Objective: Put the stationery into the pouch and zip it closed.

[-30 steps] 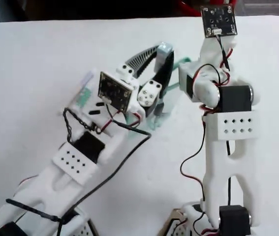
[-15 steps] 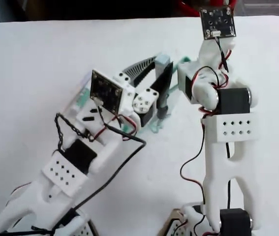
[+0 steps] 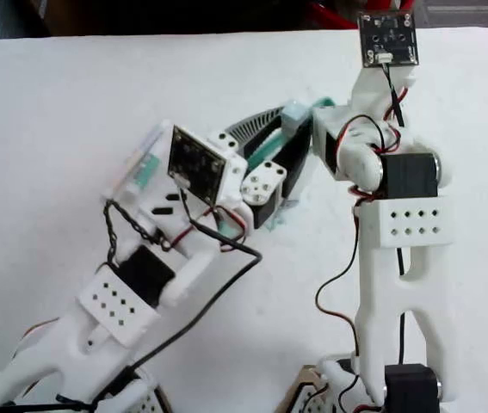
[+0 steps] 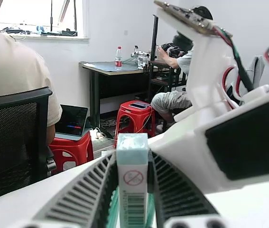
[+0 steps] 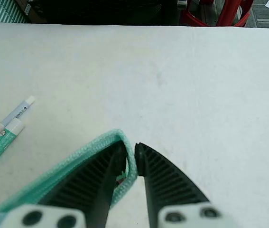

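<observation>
My left gripper is shut on a small white and pale-blue box, held upright between its ribbed fingers. In the high view the same box sits just left of my right gripper. My right gripper is shut on the rim of the teal mesh pouch. Bits of the pouch show from under both arms; most of it is hidden. A white pen and a green-labelled tube lie on the table, and in the high view they lie beside the left wrist.
The white table is bare to the far left and far right. Its far edge runs along the top of the high view. Red stools and a black chair stand in the room beyond the table.
My left gripper has carried the box a little nearer and to the right, closer to the right gripper. The right arm has hardly moved and keeps hold of the pouch.
</observation>
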Robot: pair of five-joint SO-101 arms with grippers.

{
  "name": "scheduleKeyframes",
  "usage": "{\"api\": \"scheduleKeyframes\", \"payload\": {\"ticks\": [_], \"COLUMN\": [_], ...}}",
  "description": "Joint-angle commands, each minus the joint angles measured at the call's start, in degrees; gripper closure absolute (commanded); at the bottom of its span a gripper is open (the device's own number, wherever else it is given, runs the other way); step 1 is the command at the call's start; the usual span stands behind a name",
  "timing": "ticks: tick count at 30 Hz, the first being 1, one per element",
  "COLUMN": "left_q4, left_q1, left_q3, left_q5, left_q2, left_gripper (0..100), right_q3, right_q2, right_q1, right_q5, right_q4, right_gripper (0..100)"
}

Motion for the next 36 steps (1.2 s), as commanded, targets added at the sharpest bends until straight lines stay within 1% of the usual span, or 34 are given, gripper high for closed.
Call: {"api": "scheduleKeyframes", "payload": {"ticks": [1,4,8,10,13,15,17,20,24,28,30,32,34,36], "left_q4": [-1.8,-4.0,-6.6,-6.4,-5.8,-2.4,0.9,3.7,9.9,22.2,28.7,34.5,39.9,43.6], "left_q1": [-1.2,-3.9,-4.7,-4.8,-4.9,-5.1,-5.2,-6.7,-13.3,-23.2,-28.3,-33.5,-36.9,-39.0], "left_q3": [-2.5,-3.2,-3.4,-3.4,-2.8,-3.3,-4.9,-8.4,-14.3,-21.3,-24.3,-27.1,-29.0,-28.1], "left_q5": [0.3,0.4,0.4,0.4,0.8,0.9,1.1,5.2,8.5,9.1,8.8,4.7,1.1,-1.0], "left_q2": [1.3,6.3,12.7,12.2,9.5,8.1,8.2,10.2,10.7,4.0,0.3,-1.8,-1.9,-1.5], "left_gripper": [92,92,92,91,85,82,82,81,80,80,80,80,80,80], "right_q3": [0.5,0.4,0.4,0.4,0.4,0.1,-0.8,-1.1,-1.1,-1.1,-1.1,-1.2,-1.8,-3.4], "right_q2": [0.3,0.3,0.3,0.3,0.3,0.3,0.3,0.3,0.3,0.3,0.3,0.3,0.3,0.7], "right_q1": [0.0,-0.5,-0.2,0.0,0.0,0.0,0.0,-0.3,-0.2,-0.1,-0.1,-0.1,-0.1,-0.3], "right_q5": [-0.4,-0.4,-0.4,-0.4,-0.4,-0.4,-0.5,-0.7,-0.8,-0.8,-0.8,-0.8,-0.8,-0.8], "right_q4": [0.0,1.0,1.1,1.1,0.9,0.9,1.3,1.6,1.8,2.0,2.0,2.1,2.6,4.4], "right_gripper": [98.0,98.0,98.0,98.0,97.8,97.8,97.8,97.8,97.8,97.8,97.8,97.8,97.8,97.8]}}
